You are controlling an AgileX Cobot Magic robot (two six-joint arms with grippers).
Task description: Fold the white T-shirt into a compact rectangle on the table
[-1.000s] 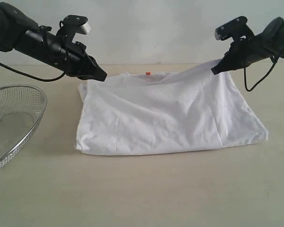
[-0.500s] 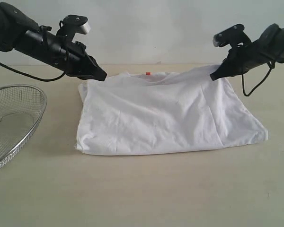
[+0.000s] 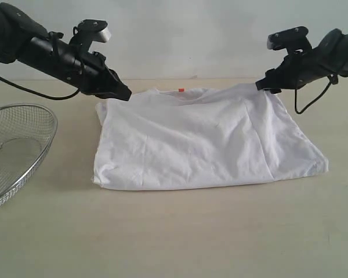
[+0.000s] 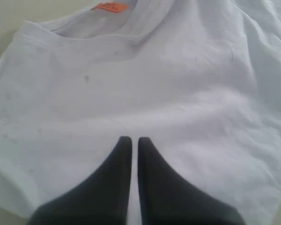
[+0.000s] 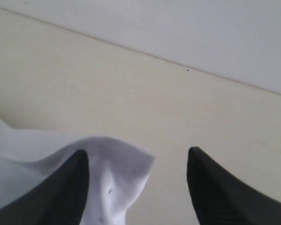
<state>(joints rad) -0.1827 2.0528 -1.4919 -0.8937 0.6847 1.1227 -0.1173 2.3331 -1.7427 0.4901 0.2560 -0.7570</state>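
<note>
A white T-shirt (image 3: pixel 203 142) lies in a rough four-sided heap on the beige counter (image 3: pixel 174 237). Its orange collar tag (image 3: pixel 181 90) shows at the shirt's far edge.

The left pincer (image 3: pixel 125 94), its jaws drawn together to a sliver, hangs at the shirt's far left corner. From the left wrist camera, its black tips point across the wrinkled cloth toward the collar. Whether they nip any fabric cannot be made out.

At the shirt's far right corner the right pincer (image 3: pixel 264 87) stands wide, its fingers (image 5: pixel 65 187) well apart. A lifted corner of the shirt pokes up between them, close against one finger and clear of the other. That corner sits a little higher than the rest of the garment, which lies flat with soft creases and a thick, doubled-looking near edge.

A round wire-mesh basket (image 3: pixel 14 145) rests on the counter well off the shirt's left side, partly cut off by the frame. A pale wall (image 3: pixel 191 35) rises beyond the shirt's far edge.
</note>
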